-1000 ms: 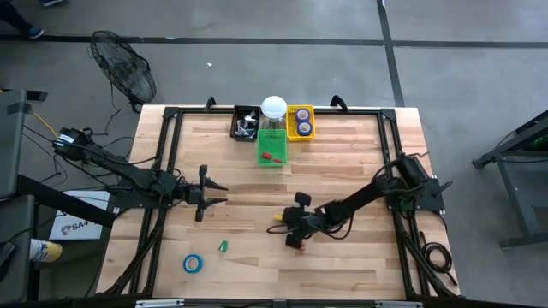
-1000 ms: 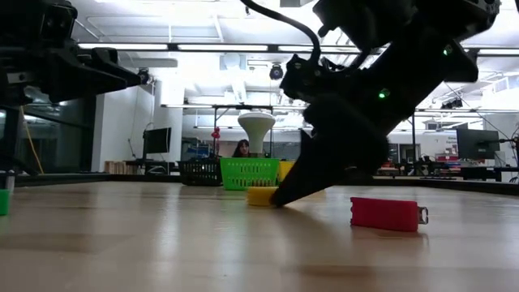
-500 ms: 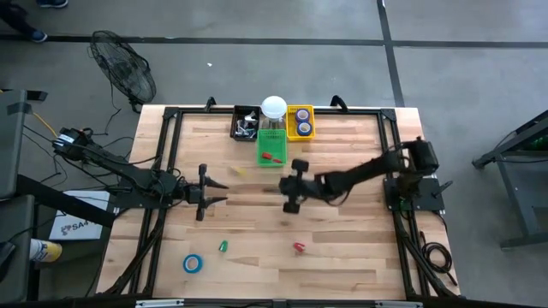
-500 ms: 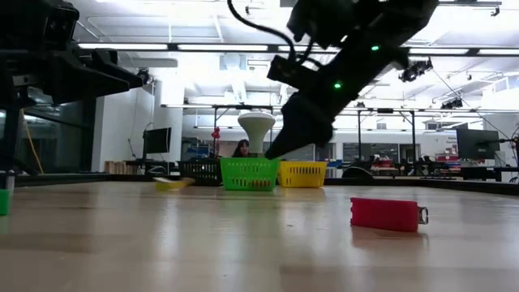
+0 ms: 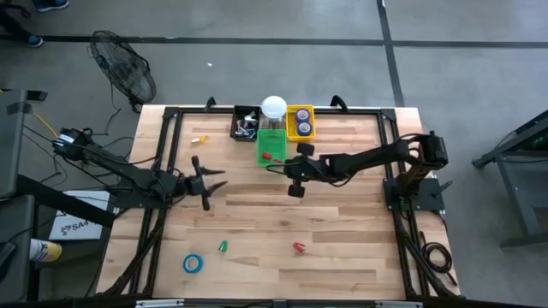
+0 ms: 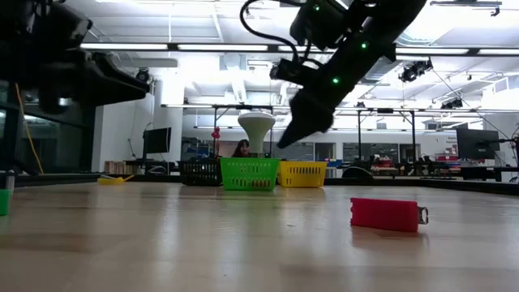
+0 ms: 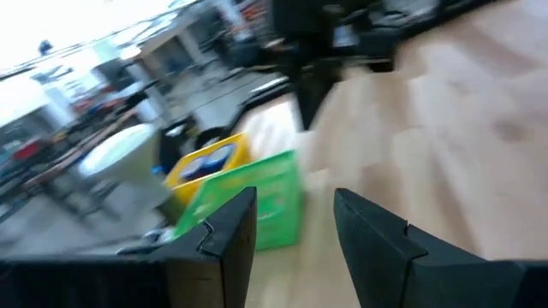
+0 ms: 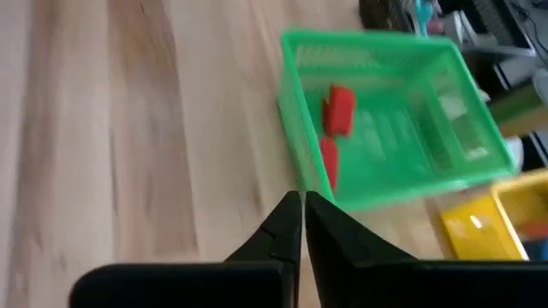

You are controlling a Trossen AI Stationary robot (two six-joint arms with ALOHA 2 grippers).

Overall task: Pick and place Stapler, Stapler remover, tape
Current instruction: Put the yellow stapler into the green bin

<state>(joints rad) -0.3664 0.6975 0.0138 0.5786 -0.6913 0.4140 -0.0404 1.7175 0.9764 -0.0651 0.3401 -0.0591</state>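
My right gripper is shut and empty. It hangs above the table, just short of the near side of the green basket, which holds red pieces. My left gripper is open and empty, over the table's left-middle. A red stapler lies flat on the table near the front. A small green piece and a blue tape roll lie at the near left. A small yellow piece rests far left. Blue tape rolls sit in the yellow basket.
A black basket and a white round-topped jar stand with the other baskets at the far edge. A black frame runs around the table. Bare wood lies between the arms and along the right half.
My right gripper rose from the table beside the red stapler and swung toward the far edge, up to the green basket. The small yellow piece that lay at its tip slid across the table to the far left. My left gripper turned and shifted slightly toward the far edge.
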